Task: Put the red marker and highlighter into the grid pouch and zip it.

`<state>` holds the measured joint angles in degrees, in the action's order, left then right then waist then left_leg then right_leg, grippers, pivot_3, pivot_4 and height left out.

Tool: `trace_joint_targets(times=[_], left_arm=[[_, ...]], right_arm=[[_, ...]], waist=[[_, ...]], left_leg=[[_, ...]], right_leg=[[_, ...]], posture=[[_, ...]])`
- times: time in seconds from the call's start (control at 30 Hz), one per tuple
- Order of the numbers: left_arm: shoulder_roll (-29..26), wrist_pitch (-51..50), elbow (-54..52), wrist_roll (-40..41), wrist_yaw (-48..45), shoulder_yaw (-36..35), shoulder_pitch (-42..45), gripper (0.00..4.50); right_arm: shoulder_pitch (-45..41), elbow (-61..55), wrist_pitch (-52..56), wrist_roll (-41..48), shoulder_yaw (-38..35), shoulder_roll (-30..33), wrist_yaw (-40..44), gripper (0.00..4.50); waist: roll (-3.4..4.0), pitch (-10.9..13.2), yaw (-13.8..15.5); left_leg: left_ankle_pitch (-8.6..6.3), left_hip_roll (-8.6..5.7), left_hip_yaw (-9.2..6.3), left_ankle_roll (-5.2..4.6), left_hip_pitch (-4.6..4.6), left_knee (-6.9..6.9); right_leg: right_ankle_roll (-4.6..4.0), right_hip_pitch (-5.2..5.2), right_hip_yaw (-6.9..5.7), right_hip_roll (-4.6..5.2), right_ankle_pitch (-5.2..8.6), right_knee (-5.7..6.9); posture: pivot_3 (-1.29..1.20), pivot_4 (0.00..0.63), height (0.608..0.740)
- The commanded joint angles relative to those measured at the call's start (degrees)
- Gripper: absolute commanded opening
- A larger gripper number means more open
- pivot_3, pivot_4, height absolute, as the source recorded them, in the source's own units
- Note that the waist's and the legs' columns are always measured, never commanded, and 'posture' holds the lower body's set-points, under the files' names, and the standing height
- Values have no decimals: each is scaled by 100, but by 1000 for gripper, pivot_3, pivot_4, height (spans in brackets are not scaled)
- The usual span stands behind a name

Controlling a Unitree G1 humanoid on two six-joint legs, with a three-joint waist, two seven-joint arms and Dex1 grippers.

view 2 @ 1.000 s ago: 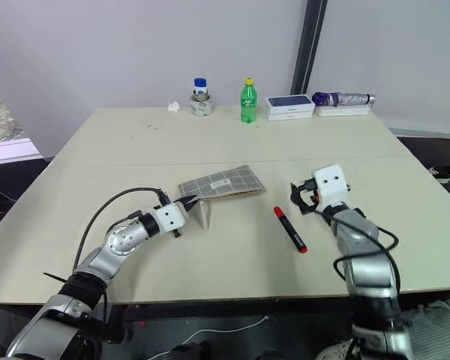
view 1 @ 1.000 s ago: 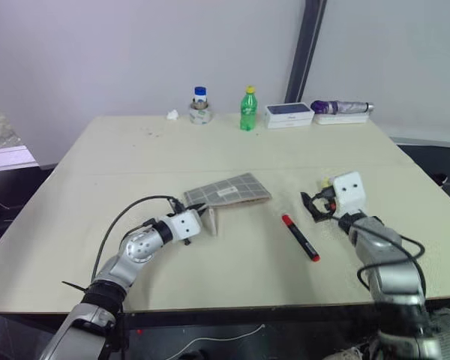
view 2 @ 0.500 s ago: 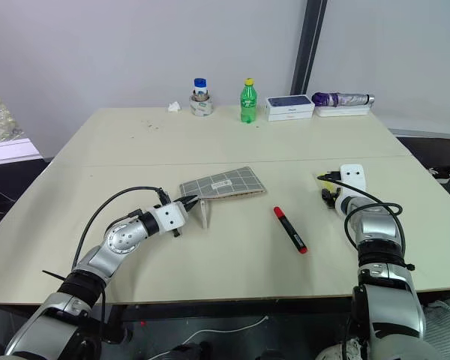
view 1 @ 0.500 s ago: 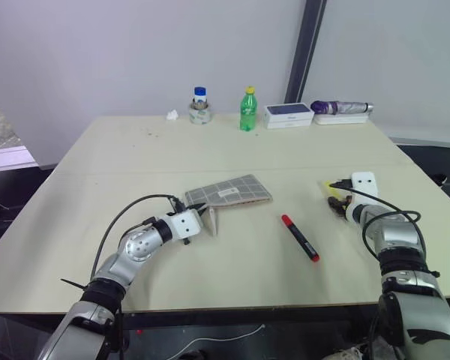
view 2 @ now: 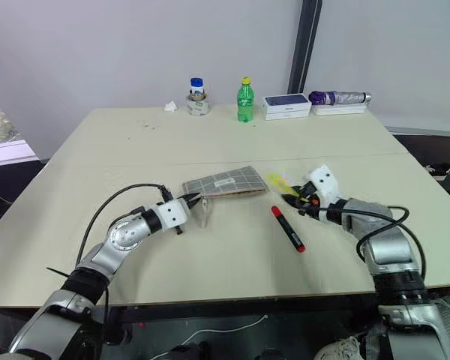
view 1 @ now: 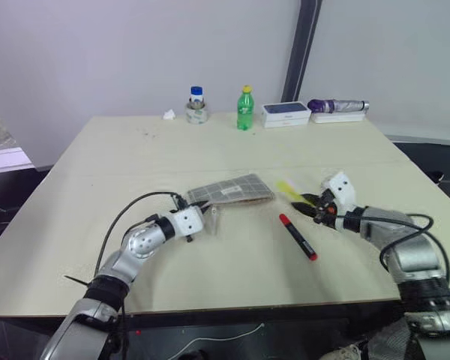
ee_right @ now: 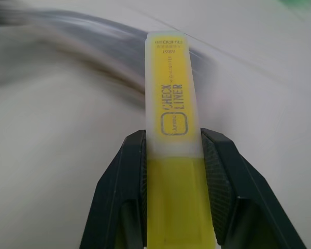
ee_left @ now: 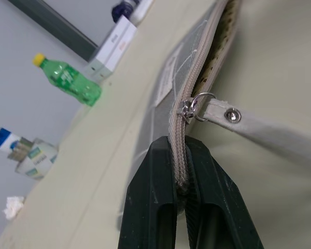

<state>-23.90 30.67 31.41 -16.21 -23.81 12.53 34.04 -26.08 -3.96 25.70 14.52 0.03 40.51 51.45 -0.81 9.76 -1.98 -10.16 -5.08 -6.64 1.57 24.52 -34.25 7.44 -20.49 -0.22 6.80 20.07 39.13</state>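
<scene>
A: Beige tabletop. Left gripper fingers clamped on the grid pouch zipper edge, mouth looks open.

B: Red marker lies loose beside it. Right gripper fingers closed on the highlighter, held up near the pouch.

A: Nothing inside yet; both pens and zipping remain.

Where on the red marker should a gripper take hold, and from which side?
Grip the red marker across the middle of its black barrel, from above: it lies flat and alone on the table, with bare surface along both long sides. The right gripper, now shut on the highlighter, is nearest.
</scene>
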Motion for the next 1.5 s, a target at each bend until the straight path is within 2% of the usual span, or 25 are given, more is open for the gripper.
trace_joint_targets(times=[0.03, 0.37, 0.57, 0.77, 0.93, 1.13, 1.37, 1.5], left_arm=[[60, 21, -144, 335, -135, -129, 82, 0], [155, -194, -313, 756, -283, -262, 115, 0], [-43, -41, -349, 422, -362, -53, 43, 0], [-38, 51, -449, 403, -510, 57, 92, 0], [143, 43, -519, 536, -669, 34, 256, 0], [111, 12, -515, 666, -823, -82, 252, 0], [-23, -119, -611, 715, -781, -208, 63, 0], [-99, -156, -619, 644, -727, -220, -43, 0]], right_arm=[[21, 3, -63, -182, 191, -134, -183, 896], [-298, 652, -447, -718, 442, -281, -509, 896], [-539, 730, -384, -716, 387, -475, -635, 896], [-989, 694, -339, -1221, 1048, -807, -754, 896], [-2059, 1928, -1883, -2648, 2228, -1109, -1036, 896], [-2409, 2682, -3104, -2714, 2309, -1380, -885, 896], [-2084, 2450, -3408, -2352, 1821, -1286, -825, 4425], [-1544, 1458, -3063, -1761, 1364, -1035, -463, 4477]], waist=[[-2, 0, 4], [-3, 2, 13], [-3, 2, -4], [-2, 2, -33], [-1, 3, -56], [-2, 3, -26], [-1, 3, -53], [-1, 3, -32]], left_leg=[[0, -1, 0, 0, -1, -1], [0, -3, 1, 0, 1, 0], [0, -2, 1, 1, 1, 0], [0, -2, 0, 1, 2, 2], [2, -2, 2, 4, 3, 3], [16, -3, 1, 27, 4, 4], [16, -1, 0, 27, 3, 5], [16, -2, 0, 27, 4, 4]], right_leg=[[0, 3, 0, 1, 0, -1], [0, -3, 1, 3, 0, -1], [0, -3, 1, 3, 0, -1], [0, -5, 2, 2, 0, -1], [0, -12, 3, 2, 0, 0], [0, -5, 2, 3, 0, -10], [0, -8, 2, 1, 0, -5], [0, -8, 3, 1, 0, -5]], posture=[[0, 150, 740], [0, 150, 740], [0, 150, 740], [0, 150, 740], [0, 150, 740], [0, 150, 740], [0, 150, 740], [0, 150, 740]])
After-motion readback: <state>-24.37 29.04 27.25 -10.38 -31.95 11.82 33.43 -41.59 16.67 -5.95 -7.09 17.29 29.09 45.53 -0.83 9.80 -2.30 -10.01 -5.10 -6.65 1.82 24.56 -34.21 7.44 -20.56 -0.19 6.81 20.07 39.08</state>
